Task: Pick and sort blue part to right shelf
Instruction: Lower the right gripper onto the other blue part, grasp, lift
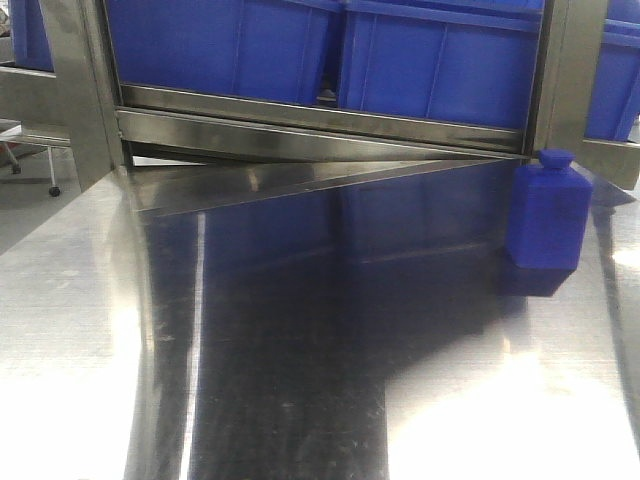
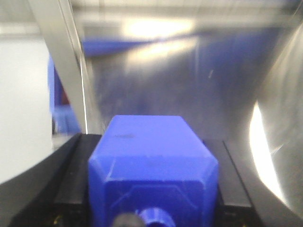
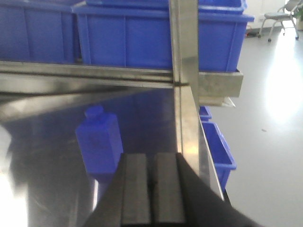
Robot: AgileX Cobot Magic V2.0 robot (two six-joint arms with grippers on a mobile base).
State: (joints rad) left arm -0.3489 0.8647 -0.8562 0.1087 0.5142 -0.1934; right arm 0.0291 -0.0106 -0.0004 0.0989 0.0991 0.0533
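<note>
The first half of the job looks done, because the blue part is not lying loose. It sits in the left gripper, with a black finger on each side of it. Its little nub points back at the camera. The jaws are open only as wide as the part, so they look closed tight on it, though this view is blurry. The pictures do not show whether the part is up in the air or touching the table. What is left is the second half, which is to carry the part over to the right shelf and put it there. The shelf stands at the far edge of the shiny table, with big blue crates sitting on it. The right gripper holds nothing. Its two dark pads are nearly closed with a thin gap between them, and it hangs over the table near a steel post. A taller blue bottle with a bigger cap stands upright on the table near the shelf. It is not the part to sort, and no gripper touches it.
</note>
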